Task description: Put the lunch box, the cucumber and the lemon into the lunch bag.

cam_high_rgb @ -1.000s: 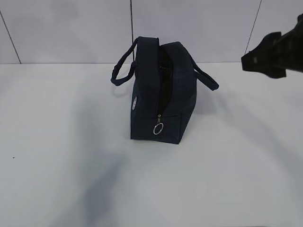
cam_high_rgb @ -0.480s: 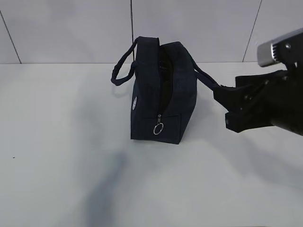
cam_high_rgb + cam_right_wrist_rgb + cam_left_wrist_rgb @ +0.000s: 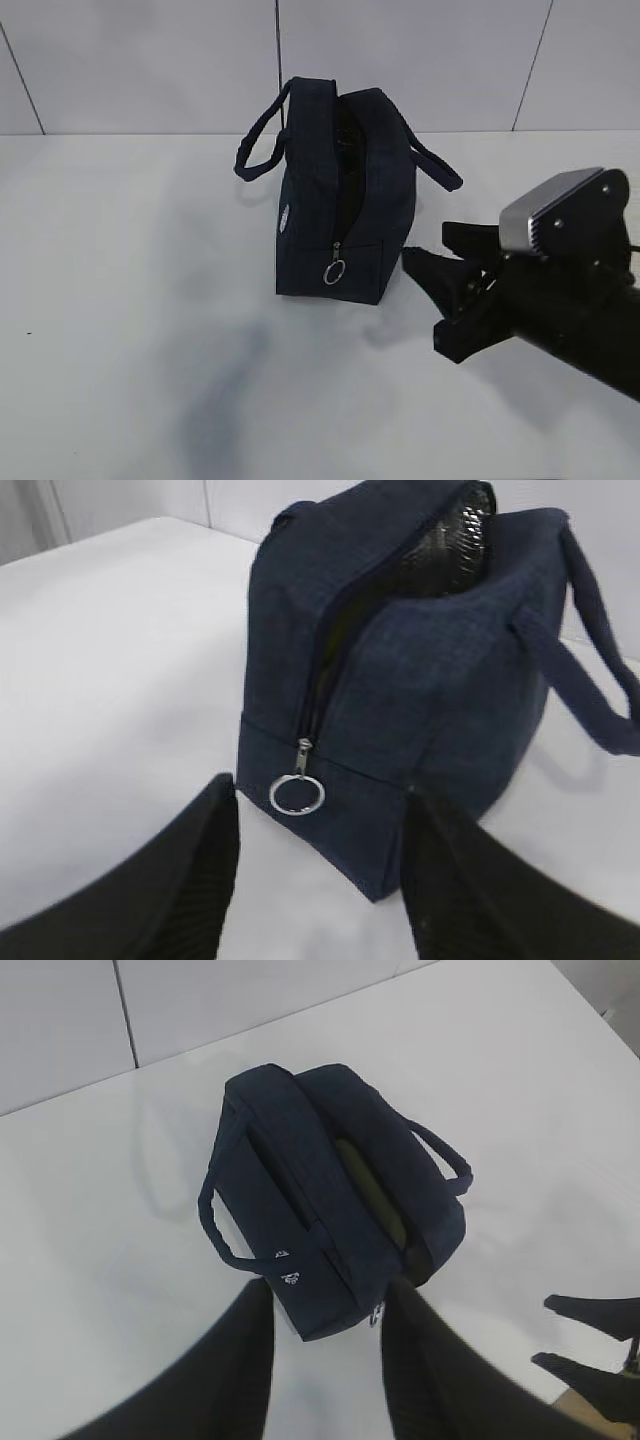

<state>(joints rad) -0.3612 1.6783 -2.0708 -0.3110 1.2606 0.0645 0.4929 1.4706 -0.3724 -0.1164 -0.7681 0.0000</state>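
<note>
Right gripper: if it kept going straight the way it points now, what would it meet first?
Most likely the lunch bag, at its lower end near the ring pull. The right gripper is open, nothing between it and the bag; exact depth is unclear.

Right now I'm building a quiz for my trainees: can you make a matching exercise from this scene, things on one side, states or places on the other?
Things:
1. lunch bag
2. ring pull
3. right gripper
4. left gripper

States or places:
A. silver, hanging at the bag's lower end
B. open, low beside the bag's right side
C. upright, zipper open on top
D. open, above the bag's end

Pairs: 1-C, 2-A, 3-B, 4-D
</note>
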